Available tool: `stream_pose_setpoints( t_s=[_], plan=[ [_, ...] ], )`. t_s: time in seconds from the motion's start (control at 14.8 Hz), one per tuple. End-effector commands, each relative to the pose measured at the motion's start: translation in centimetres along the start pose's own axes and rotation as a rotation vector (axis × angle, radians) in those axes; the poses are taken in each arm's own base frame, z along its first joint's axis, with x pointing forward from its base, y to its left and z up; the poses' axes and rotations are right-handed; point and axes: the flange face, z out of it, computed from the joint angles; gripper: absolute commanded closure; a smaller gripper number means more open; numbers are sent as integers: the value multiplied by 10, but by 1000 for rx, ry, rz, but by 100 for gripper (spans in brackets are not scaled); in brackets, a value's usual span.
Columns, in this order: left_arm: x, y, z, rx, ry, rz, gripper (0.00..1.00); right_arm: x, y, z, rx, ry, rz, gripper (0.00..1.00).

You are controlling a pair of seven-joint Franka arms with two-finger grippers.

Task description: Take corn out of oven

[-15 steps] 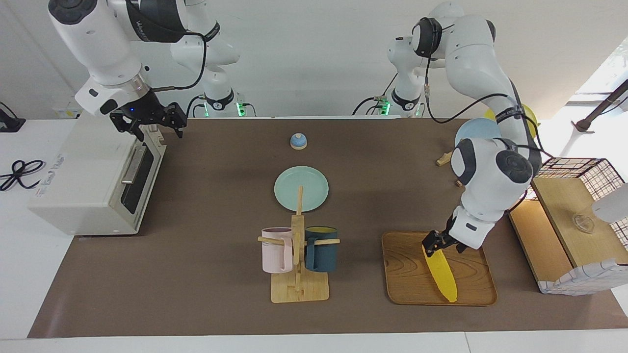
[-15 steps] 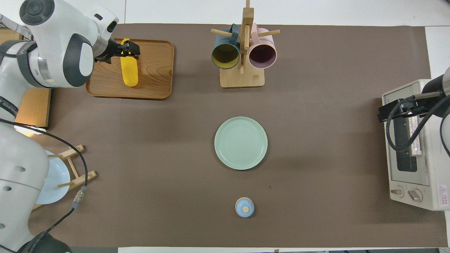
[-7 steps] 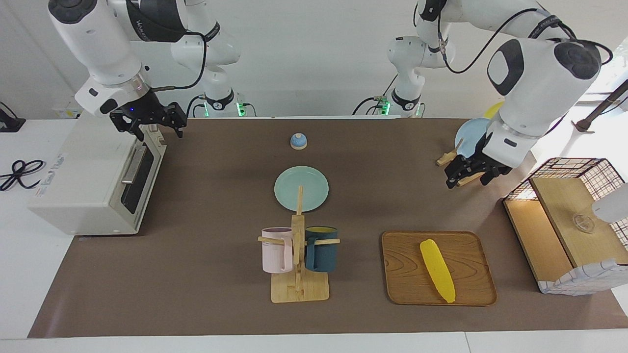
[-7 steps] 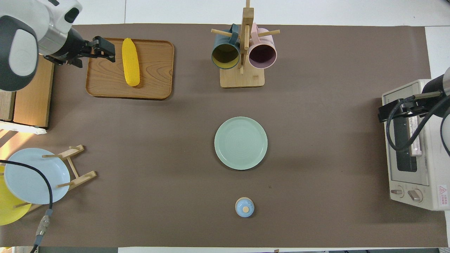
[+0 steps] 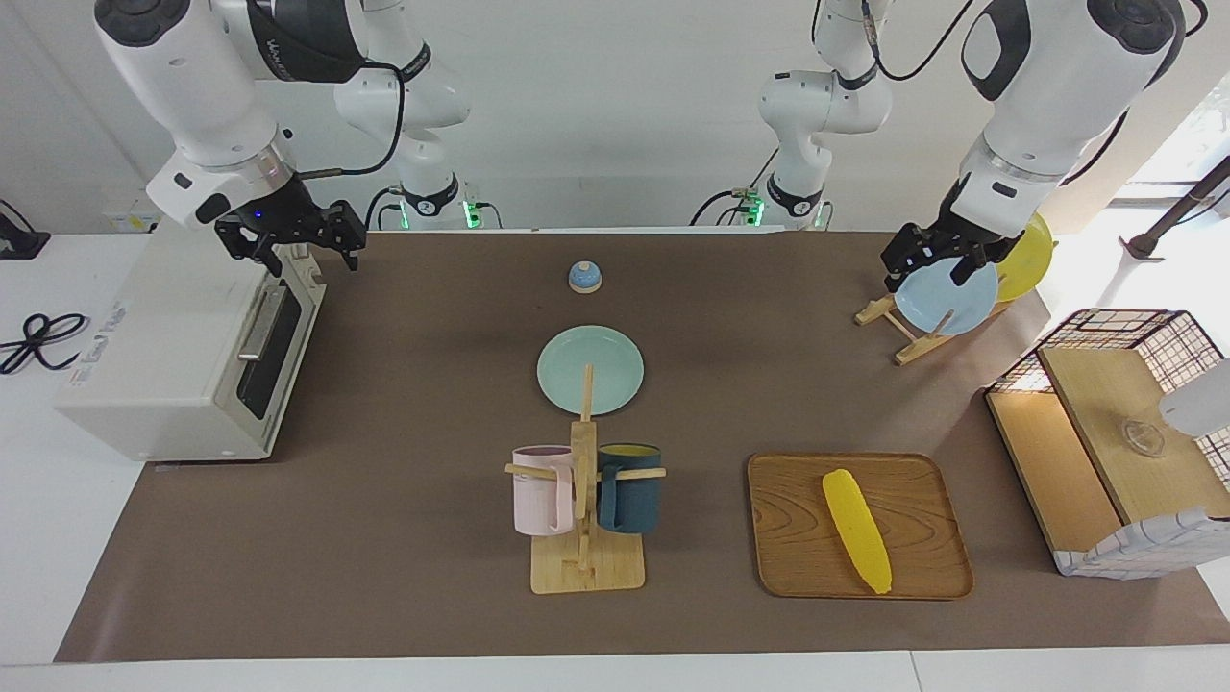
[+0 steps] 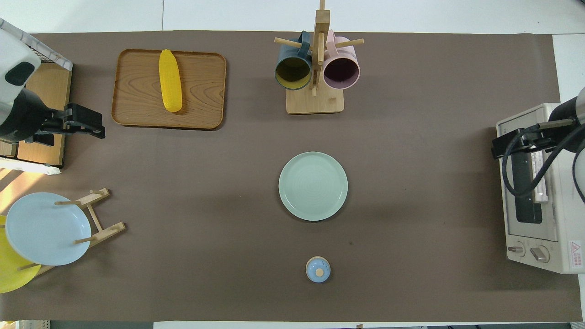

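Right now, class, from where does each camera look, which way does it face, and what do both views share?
Facing view: high across the table, facing the robots; both arms show, left gripper raised over the table between the tray and the plate rack, right gripper at the oven.
Overhead view: high above the robots' end, looking steeply down; only both arms' ends show.
Shared: corn on the tray, green plate, mug rack.

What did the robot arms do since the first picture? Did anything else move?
The left gripper let go of the corn, leaving it flat on the wooden tray. It then rose and pulled back toward the robots, and is now over the table between the tray and the plate rack. The right gripper stayed at the oven. The mugs and green plate did not move.
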Motion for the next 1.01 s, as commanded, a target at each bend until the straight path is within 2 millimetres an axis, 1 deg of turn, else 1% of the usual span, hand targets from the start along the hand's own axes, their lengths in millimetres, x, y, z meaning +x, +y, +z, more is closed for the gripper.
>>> stream_pose_setpoints(
  t_s=[0.0,0.13,0.34,0.81,0.94],
  plan=[
    [-20,-5,12,22,-20,13,0,-1,2,-3,12,3,12,0],
    [-21,-4,12,23,-20,19,0,0,2,-3,11,6,12,0],
    [-18,-4,11,26,-23,77,0,0,2,-3,11,6,10,0],
    [-19,-3,9,22,-28,77,0,0,1,-3,11,6,9,0],
    [-18,0,9,30,-26,85,0,0,1,-3,11,6,9,0]
  ],
)
